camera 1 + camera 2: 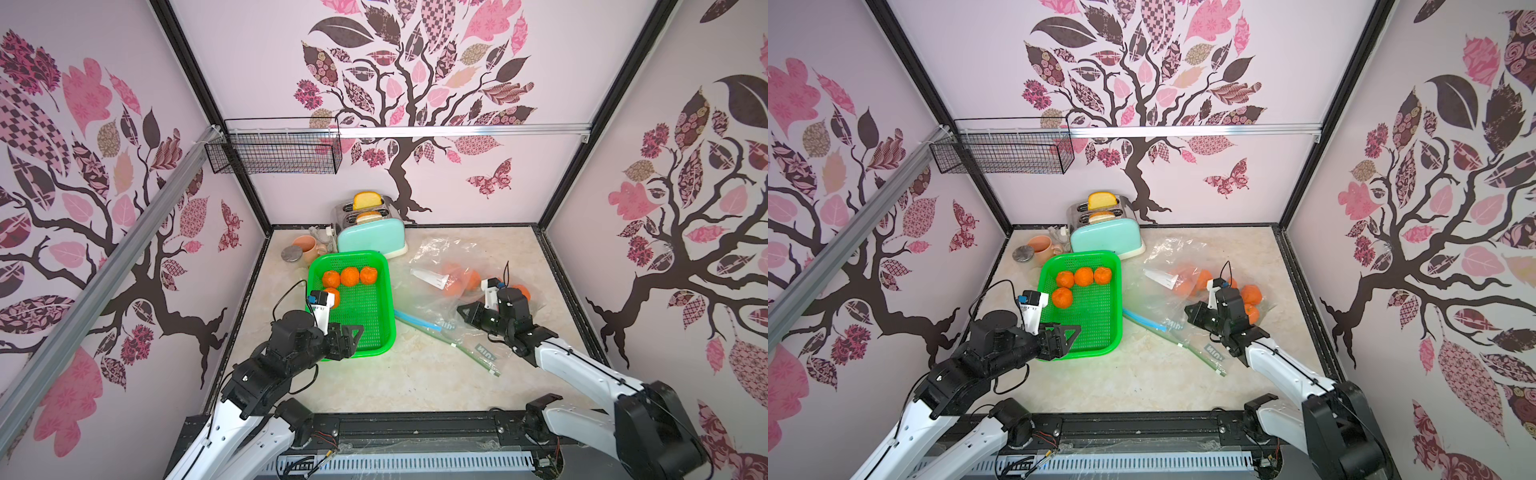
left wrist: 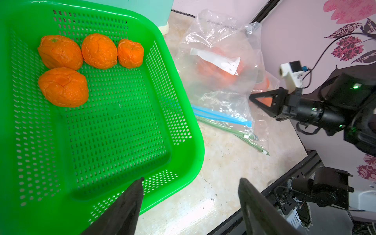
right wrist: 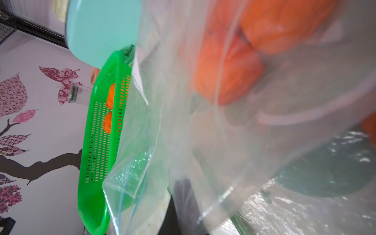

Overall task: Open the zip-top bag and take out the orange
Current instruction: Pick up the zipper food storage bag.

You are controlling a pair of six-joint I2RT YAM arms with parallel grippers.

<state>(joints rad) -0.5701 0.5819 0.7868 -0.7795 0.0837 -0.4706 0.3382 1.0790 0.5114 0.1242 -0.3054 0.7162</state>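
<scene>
Looking down on a pale marbled worktop (image 1: 374,386).

Finding, as the biggest thing on it, a clear zip-top bag (image 1: 432,253) lying slack and crumpled on the right half. Long axis running from the far side toward the near edge, with the closed bottom lying toward the far right and the mouth end pointing at the near edge, slightly leftward. Marking that mouth with a blue strip (image 1: 417,321) and a green strip (image 1: 457,349), lying side by side and slanting from beside the basket toward the near right. Showing several oranges (image 1: 1252,294) through the plastic, bunched in the bag's middle and right, beside a white label (image 1: 428,277).

Sitting just left of the bag as a green perforated basket (image 1: 365,316), long axis also running far to near. Holding four loose oranges (image 1: 349,276), three lining up along the far wall and the fourth lying nearer on the left.

Standing behind the basket as a mint toaster (image 1: 372,237), holding two slices of bread (image 1: 368,200) in its slots.

Hovering with the left gripper (image 2: 191,180) over the basket's near right corner, jaws gaping wide and gripping nothing. Lying with the right gripper (image 2: 254,98) against the bag's plastic beside the oranges, jaws fully closed; being unable to tell whether any film is pinched.

Resting left of the toaster: a pink cup (image 1: 305,247) and a round grey lid (image 1: 292,252).
</scene>
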